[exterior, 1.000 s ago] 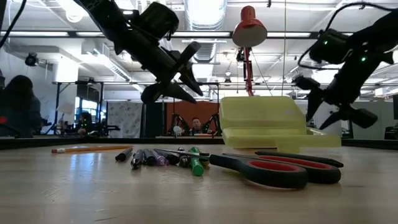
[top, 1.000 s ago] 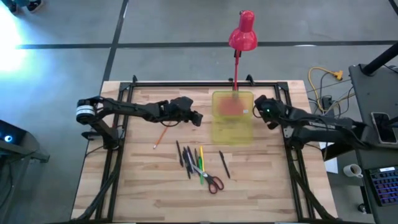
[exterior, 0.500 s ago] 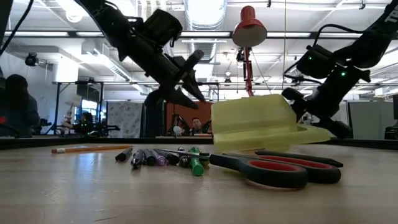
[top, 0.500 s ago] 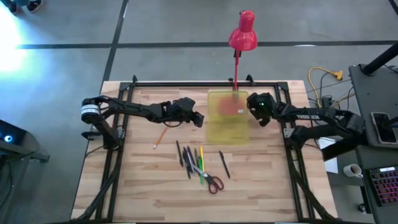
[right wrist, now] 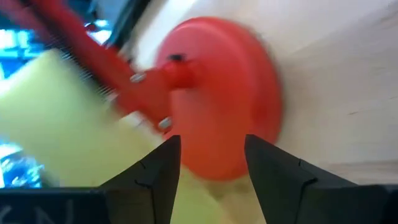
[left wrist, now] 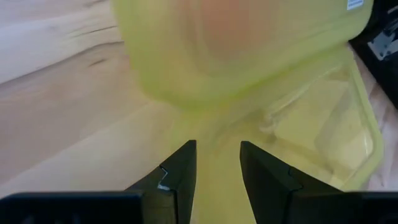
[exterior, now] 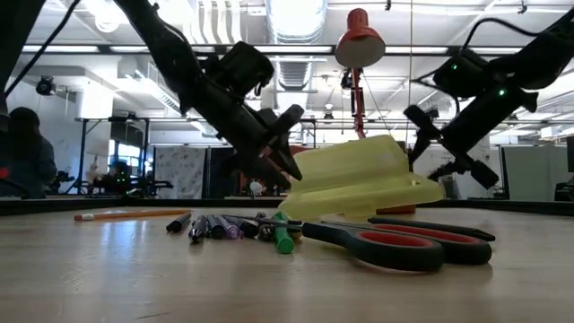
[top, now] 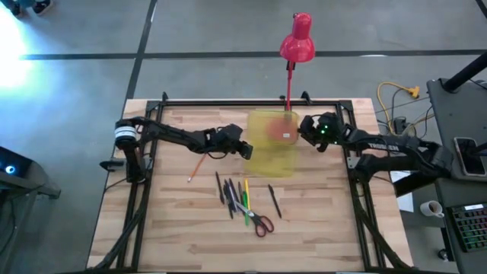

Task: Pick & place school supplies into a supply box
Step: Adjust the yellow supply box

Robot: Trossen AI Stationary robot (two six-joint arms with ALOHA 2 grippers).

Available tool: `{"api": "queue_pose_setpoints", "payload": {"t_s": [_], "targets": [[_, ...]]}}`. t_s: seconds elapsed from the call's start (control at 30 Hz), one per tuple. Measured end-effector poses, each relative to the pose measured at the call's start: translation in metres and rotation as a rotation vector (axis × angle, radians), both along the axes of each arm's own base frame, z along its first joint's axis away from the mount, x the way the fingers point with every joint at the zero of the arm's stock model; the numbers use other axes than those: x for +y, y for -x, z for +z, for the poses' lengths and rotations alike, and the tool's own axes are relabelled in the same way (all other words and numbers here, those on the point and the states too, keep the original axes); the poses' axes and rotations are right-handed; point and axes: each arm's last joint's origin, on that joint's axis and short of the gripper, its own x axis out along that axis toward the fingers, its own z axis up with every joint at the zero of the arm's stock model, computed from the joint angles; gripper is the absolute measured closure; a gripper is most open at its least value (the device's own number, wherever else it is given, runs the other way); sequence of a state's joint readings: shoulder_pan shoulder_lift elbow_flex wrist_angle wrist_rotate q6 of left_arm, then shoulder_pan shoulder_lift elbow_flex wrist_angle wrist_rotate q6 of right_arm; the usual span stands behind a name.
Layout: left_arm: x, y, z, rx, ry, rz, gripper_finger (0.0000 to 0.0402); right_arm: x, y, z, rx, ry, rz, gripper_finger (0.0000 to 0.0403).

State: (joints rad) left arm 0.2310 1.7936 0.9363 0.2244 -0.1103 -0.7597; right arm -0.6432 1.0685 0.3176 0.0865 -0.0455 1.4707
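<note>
The translucent yellow-green supply box (top: 274, 146) (exterior: 359, 179) lies at the table's far middle, tilted, with its right end raised. My left gripper (top: 244, 149) (left wrist: 217, 165) is open at the box's left edge, with yellow plastic showing between its fingers. My right gripper (top: 307, 129) (right wrist: 211, 158) is open at the box's far right corner and faces the red lamp base (right wrist: 217, 93). Pens and pencils (top: 237, 198) (exterior: 233, 226) and red-handled scissors (top: 262, 224) (exterior: 395, 247) lie flat on the near middle. An orange pencil (top: 196, 167) lies apart to the left. My left gripper comes at the box's left edge (left wrist: 214, 134) slanting down from the table's left, its open fingers (left wrist: 180, 171) on either side of the plastic; I cannot tell whether they touch it. My right gripper is close beside the box's far right corner (top: 298, 125); I cannot tell whether it touches it.
A red desk lamp (top: 296, 42) stands at the far edge, its round base showing through the box lid (top: 282, 131). A dark pen (top: 274, 202) lies right of the cluster. Black frame rails (top: 137, 221) run along both table sides. Bare wood lies near left and near right.
My right gripper has swung toward the table's left, against the box's right side. The box has slid toward the left and tipped, its right end rising. My left gripper has moved down at the box's left edge.
</note>
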Motion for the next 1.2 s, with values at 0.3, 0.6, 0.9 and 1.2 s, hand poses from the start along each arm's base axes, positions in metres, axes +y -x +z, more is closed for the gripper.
{"api": "queue_pose_setpoints", "payload": {"t_s": [0.3,0.6,0.9,1.2], "targets": [[0.001,-0.004,-0.002,-0.037,-0.008,0.000,0.0293,0.012,-0.003,0.014,-0.063,0.063,0.083,0.0232],[0.001,-0.005,-0.001,-0.046,-0.009,-0.002,0.0293,0.014,-0.011,0.013,0.004,0.230,0.258,0.0232],[0.000,-0.004,-0.001,-0.042,-0.007,-0.004,0.0293,0.008,-0.019,0.015,0.123,0.416,0.394,0.0232],[0.000,-0.004,-0.002,-0.030,-0.003,-0.004,0.0293,0.005,-0.021,0.013,0.222,0.541,0.515,0.0185]]}}
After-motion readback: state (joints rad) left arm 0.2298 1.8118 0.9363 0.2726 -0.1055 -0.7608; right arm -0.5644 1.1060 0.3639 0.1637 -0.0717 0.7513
